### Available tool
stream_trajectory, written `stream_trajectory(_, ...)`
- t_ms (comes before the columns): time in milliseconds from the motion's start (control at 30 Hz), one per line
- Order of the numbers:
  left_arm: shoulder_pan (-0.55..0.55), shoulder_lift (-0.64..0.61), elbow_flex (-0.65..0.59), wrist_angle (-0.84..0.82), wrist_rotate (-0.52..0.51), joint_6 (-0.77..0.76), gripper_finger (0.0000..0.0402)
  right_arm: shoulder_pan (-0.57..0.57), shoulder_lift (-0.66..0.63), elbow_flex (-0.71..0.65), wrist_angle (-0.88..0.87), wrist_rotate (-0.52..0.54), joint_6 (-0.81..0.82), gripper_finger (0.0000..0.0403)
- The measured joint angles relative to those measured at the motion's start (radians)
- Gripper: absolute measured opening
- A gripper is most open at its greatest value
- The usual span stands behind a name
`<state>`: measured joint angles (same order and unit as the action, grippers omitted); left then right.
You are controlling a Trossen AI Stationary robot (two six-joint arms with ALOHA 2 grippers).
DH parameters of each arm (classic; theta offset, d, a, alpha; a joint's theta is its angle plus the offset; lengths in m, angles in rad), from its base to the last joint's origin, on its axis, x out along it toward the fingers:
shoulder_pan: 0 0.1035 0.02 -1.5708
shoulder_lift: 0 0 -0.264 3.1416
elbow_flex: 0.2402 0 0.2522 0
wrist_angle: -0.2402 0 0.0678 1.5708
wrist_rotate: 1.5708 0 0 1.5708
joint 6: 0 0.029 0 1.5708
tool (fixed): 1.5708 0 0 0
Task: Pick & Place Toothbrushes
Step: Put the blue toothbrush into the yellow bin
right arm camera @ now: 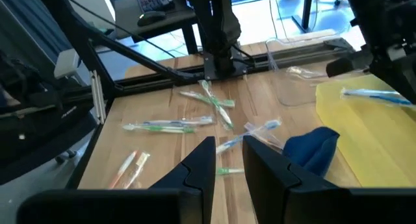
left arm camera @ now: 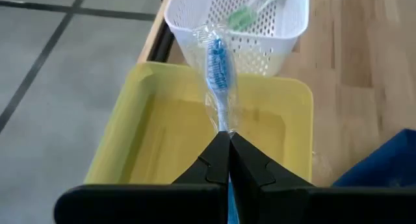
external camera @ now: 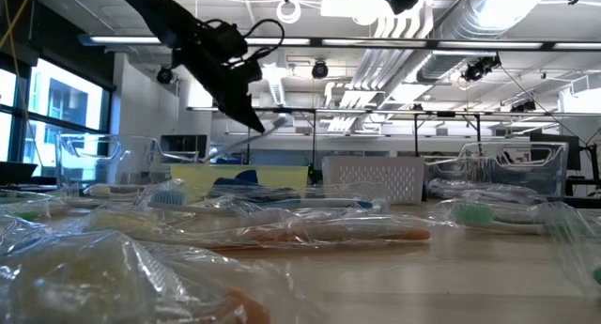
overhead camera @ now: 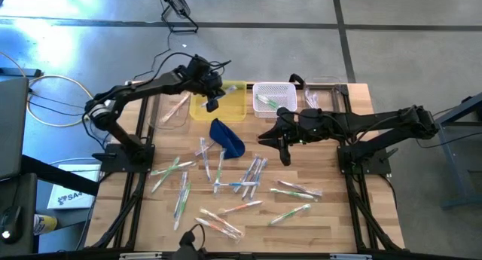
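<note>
Looking down on the counter (overhead camera: 331,222), you had most of the toothbrushes (overhead camera: 248,181) scattered loose across its near half, each in a clear wrapper, lying at all angles. At the far edge stood the yellow tray (overhead camera: 237,109), the white perforated basket (overhead camera: 274,88) just beside it with a green-headed brush already inside, and clear bins to either side of those two. The dark blue pouch (overhead camera: 227,136) lay just in front of the tray, between it and the scatter.

Your left gripper (left arm camera: 229,138) hung above the yellow tray, its fingers pressed together on the handle of a blue-bristled toothbrush (left arm camera: 218,68). That brush's long axis ran straight out from the fingertips, head foremost, pointing across the tray toward the basket. Judging by that, the release turned on which container you meant: the brush was over the tray, with its head reaching toward the basket's near wall.

Your right gripper (right arm camera: 226,152) hovered over the middle of the counter beside the pouch, fingers slightly apart and holding nothing, nearer to the loose brushes than the left. Nothing stood between it and them.
</note>
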<state>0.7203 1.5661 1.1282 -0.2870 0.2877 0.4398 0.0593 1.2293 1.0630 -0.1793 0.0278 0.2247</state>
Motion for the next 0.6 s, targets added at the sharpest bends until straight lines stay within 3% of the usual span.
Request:
stream_trajectory(333, 0.000, 0.028, 0.000, -0.001, -0.010, 0.002, 0.0000, -0.001, 0.000, 0.000, 0.002, 0.057, 0.016, 0.0070)
stream_trajectory(600, 0.001, 0.037, 0.000, -0.028, -0.140, -0.002, 0.0000, -0.001, 0.000, 0.000, 0.021, 0.374, 0.018, 0.0070)
